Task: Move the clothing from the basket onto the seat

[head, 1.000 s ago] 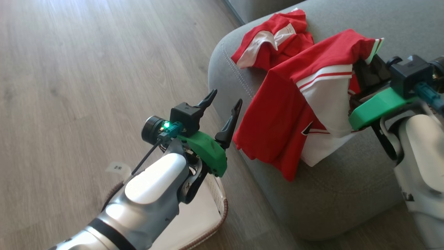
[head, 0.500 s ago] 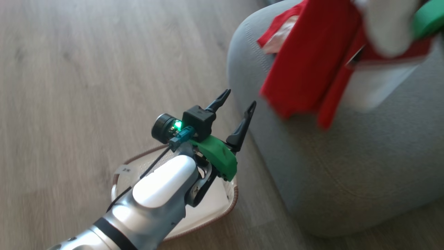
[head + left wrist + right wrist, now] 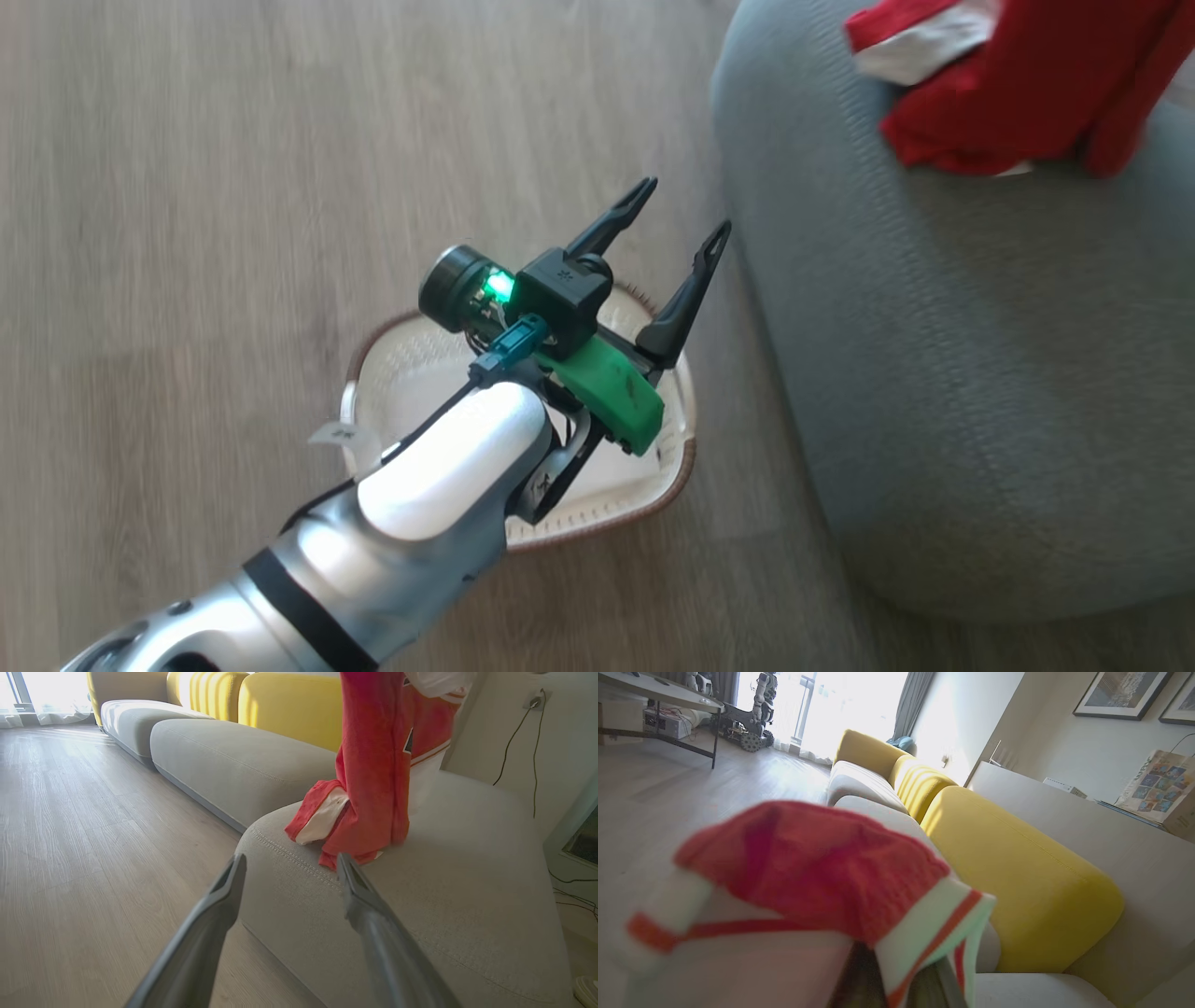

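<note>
Hanging straight down from your right gripper, whose fingers are pressed shut on a white-striped edge, the clothing has its long axis vertical; its lower hem touches the seat near the rounded front corner, just beside another red piece lying crumpled there; so the seat lies directly below those fingers, and that is the relation your coming move turns on. I judge that letting go from here would drop the fabric onto the cushion, though close to its edge; carrying it a little further inward first would keep it from sliding off toward the floor. Your left gripper has its fingers spread wide and holds nothing; it hovers over the basket, pointing toward the side of the seat, with the clothing well beyond its tips. What shows of the basket's inside is bare white, though your left forearm hides part of it; the right arm is plainly the nearer one for the release, and the task looks nearly done.
</note>
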Available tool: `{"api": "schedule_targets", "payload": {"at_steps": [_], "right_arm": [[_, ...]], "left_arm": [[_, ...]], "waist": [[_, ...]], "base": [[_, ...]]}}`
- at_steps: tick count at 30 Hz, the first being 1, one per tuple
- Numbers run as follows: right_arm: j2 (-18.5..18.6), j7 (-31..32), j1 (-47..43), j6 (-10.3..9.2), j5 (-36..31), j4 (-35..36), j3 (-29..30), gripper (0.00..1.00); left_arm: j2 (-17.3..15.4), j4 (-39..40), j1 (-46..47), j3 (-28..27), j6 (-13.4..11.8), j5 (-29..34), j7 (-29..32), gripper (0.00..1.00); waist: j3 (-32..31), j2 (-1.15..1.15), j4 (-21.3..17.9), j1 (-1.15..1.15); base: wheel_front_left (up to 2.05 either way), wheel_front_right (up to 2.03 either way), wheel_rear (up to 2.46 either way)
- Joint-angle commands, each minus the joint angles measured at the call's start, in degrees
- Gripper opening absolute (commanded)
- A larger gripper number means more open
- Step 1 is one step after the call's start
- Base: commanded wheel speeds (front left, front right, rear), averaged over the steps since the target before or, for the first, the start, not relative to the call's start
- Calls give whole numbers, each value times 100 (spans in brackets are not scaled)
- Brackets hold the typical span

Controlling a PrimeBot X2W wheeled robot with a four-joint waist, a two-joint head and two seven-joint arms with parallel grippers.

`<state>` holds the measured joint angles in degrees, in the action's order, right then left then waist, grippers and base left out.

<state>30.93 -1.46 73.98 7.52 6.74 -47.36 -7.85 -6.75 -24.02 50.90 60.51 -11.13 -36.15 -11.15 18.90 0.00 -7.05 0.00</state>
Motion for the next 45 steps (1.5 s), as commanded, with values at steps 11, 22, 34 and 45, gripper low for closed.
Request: {"api": "schedule_targets", "payload": {"at_steps": [11, 22, 34, 45], "right_arm": [[-81, -345, -127, -3, -696, -1390, 945, 0], [-430, -295, -274, -3, -1386, -2161, 1606, 25], [-750, -730, -484, -3, -1369, -2392, 1605, 100], [-957, -1205, -833, -3, -666, -2397, 854, 100]], "left_arm": [[-298, 702, 456, -53, -213, 298, 97, 100], [-295, 807, 495, 110, -255, 399, 158, 100], [-414, 722, 374, 111, -292, 305, 148, 100], [-554, 633, -26, 30, -344, 52, 40, 100]], "waist": [[968, 0, 496, 0], [1114, 0, 514, 0], [859, 0, 188, 0], [223, 0, -133, 0]], "base": [[0, 0, 0], [0, 0, 0], [0, 0, 0], [0, 0, 0]]}}
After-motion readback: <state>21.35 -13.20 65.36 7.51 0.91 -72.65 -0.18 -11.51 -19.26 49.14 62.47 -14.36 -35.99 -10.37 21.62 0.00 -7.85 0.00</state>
